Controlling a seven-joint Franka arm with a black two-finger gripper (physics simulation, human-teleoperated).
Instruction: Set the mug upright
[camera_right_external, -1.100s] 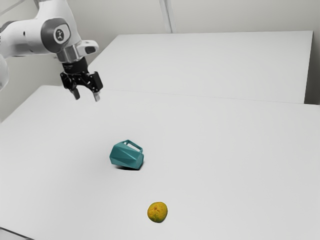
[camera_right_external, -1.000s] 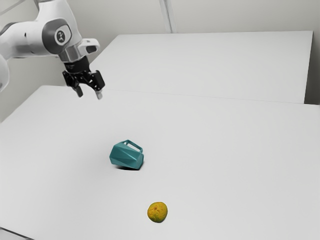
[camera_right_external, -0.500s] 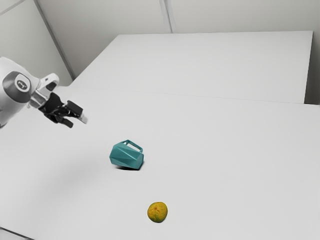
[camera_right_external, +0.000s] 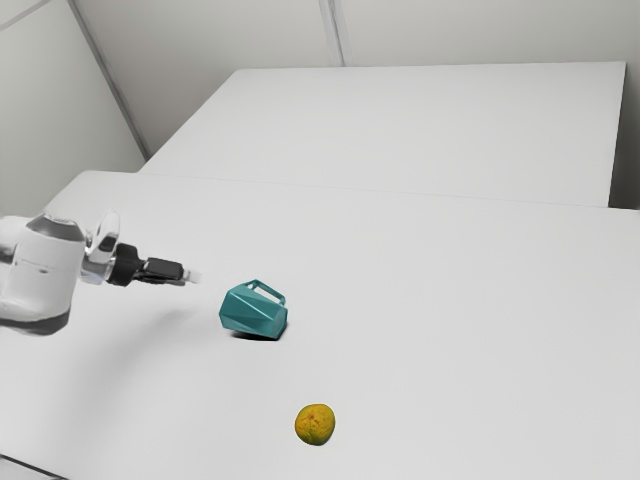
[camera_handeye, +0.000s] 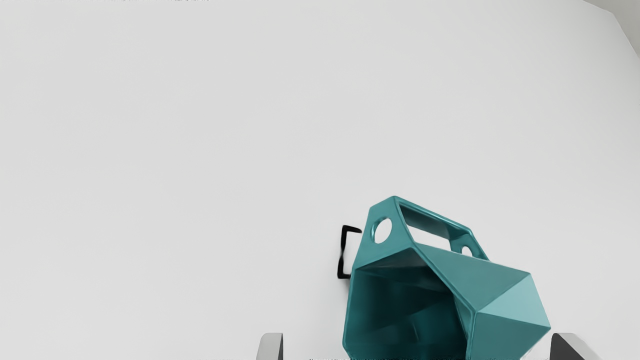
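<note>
Teal faceted mug (camera_right_external: 253, 312), one, with handle (camera_right_external: 270, 290); exterior view. Lies on its side on a white table (camera_right_external: 450, 330), handle uppermost, so not upright as the task wants it. Robot arm (camera_right_external: 45, 270), white, one; enters from the exterior view's left. Its black gripper (camera_right_external: 195, 277) hangs level, near the mug and apart from it, on the exterior view's left. Fruit (camera_right_external: 315, 424), yellow with a greenish underside, one; lies well apart from the mug.

Wrist view: fingers (camera_handeye: 270, 346) set wide apart, nothing held. The mug's open mouth (camera_handeye: 400, 310) is turned toward the gripper, its body off-centre, nearer one finger than the other.

Hazards, by judgement: a straight advance could drive the nearer finger into the wall or rim, owing to that offset, and push or spin the mug. Slanting facets might let a closing grip slide off. A hold too near the rim could let the mug pivot and drop back while being turned. Too low an approach could scrape the table.

Marks: no brand, label or writing legible on mug, fruit or gripper.
</note>
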